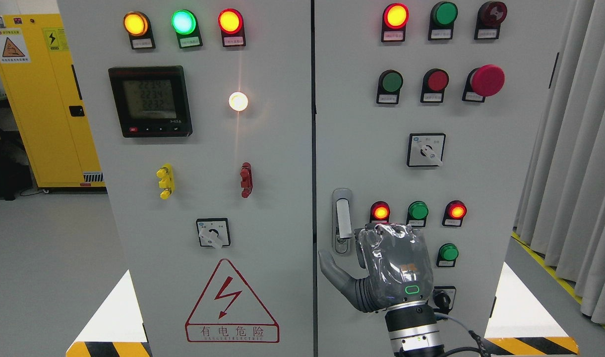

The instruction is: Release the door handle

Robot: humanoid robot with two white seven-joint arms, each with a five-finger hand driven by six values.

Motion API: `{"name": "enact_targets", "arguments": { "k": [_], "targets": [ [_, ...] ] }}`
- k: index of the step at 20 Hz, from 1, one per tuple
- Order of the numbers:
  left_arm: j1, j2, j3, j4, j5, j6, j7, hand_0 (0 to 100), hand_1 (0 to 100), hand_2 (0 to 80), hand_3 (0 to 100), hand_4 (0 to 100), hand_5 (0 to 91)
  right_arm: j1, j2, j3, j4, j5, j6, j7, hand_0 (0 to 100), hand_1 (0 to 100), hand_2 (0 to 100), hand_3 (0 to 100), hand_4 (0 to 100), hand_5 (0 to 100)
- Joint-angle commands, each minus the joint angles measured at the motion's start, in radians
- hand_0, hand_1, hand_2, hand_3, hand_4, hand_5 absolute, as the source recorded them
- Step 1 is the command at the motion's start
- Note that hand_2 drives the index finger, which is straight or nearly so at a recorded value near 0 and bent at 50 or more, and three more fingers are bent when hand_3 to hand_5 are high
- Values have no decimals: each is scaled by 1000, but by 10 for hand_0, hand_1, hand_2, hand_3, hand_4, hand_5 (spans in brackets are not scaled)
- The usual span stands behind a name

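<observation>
A grey metal door handle (341, 220) sits upright in its recess at the left edge of the cabinet's right door (481, 163). My right hand (388, 267), wrapped in clear plastic, comes up from the bottom edge and hovers just right of and below the handle, its back towards the camera. The thumb (332, 270) stretches out to the left under the handle without touching it. The other fingers bend forward towards the panel and hold nothing. The whole handle shows, with nothing closed around it. No left arm shows.
Both cabinet doors look shut, with a dark seam (313, 178) between them. Lit lamps (380, 211) and green buttons (448, 252) crowd the panel around my hand, and a key switch (442, 299) lies at my wrist. A yellow cabinet (44, 99) stands far left and grey curtains (580, 163) hang at the right.
</observation>
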State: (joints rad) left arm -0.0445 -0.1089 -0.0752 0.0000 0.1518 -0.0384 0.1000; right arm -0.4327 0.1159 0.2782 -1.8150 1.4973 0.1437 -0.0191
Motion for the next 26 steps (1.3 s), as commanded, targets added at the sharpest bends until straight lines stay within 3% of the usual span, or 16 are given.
{"name": "enact_targets", "arguments": {
  "k": [1,21,26],
  "targets": [
    [0,0,0,-12,0,0,0,120,556,0,0,0,0,-34,10,-2,48,1,2,1,246,198,989,1000,1000,1000],
    [0,0,0,-12,0,0,0,120,556,0,0,0,0,-64,10,-4,89,-2,36,1,354,265,987,1000,1000,1000],
    [0,0,0,-12,0,0,0,120,556,0,0,0,0,-63,10,-4,88,-2,37,1,451,271,986,1000,1000,1000]
  ]
}}
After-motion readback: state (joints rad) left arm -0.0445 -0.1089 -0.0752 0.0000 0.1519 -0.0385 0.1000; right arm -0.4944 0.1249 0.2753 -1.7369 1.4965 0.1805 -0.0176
